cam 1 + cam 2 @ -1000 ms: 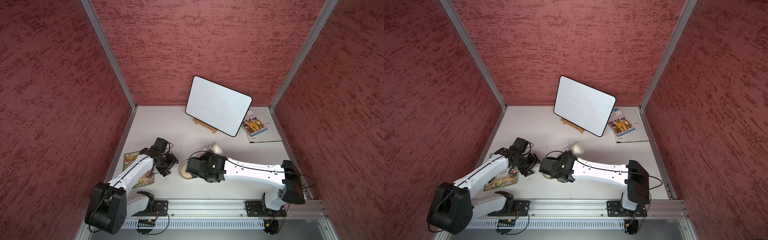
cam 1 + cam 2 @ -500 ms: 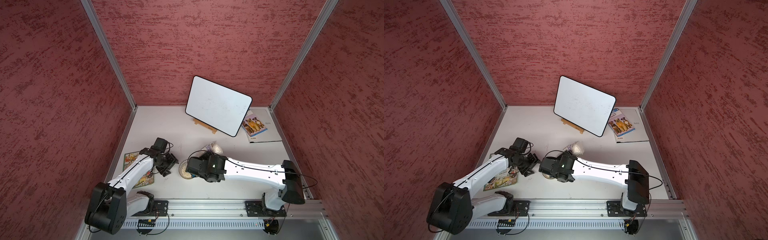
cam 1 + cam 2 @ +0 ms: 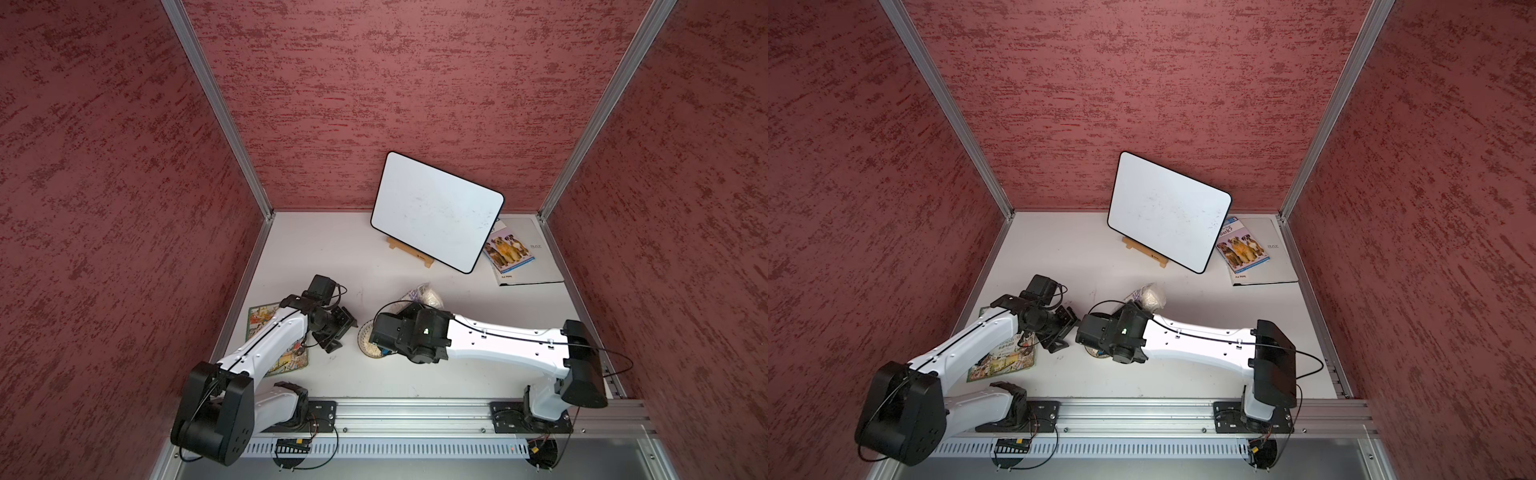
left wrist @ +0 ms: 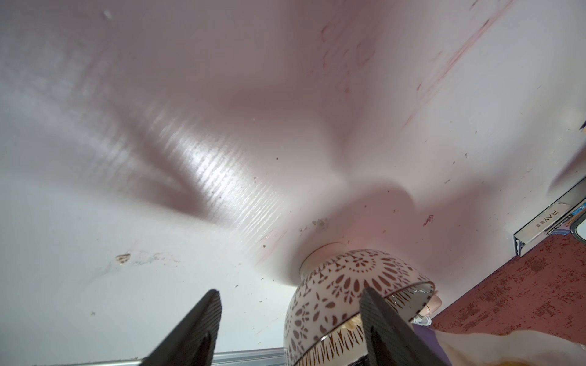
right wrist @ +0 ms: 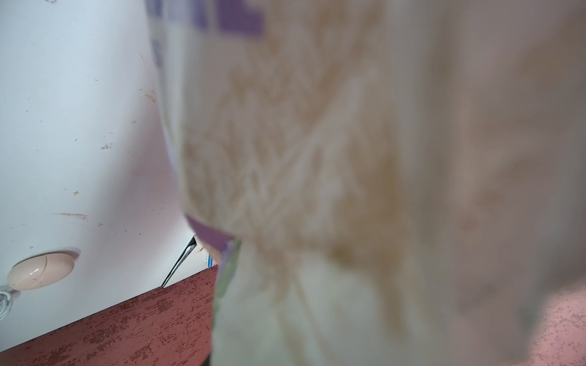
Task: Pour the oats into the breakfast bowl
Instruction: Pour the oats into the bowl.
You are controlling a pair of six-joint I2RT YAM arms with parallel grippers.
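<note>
Surface (image 3: 374,257): white, with red walls on three sides.
Bowl (image 3: 365,338): stood on its foot near the front, between the arms. The right arm (image 3: 498,336) hid most of it in both top views.
Left jaws: apart. One finger (image 4: 380,320) was at the bowl's rim and the other (image 4: 196,326) was clear of its outer wall. Contact could not be told.
Right jaws: clamped on the pouch (image 3: 422,293), with the fingers themselves hidden.
Pouch: held tilted, its far end pointing toward the whiteboard (image 3: 436,212) and its near end over the bowl.
Oats (image 5: 269,142): some in the bowl, the rest inside the pouch, blurred.
Disc (image 5: 41,271): pinkish, on the surface beyond the bowl.
Dog book (image 3: 509,249): lay on a grey folder (image 3: 536,266) beside the whiteboard.
Picture book (image 3: 266,316): lay under the left arm (image 3: 270,336).
</note>
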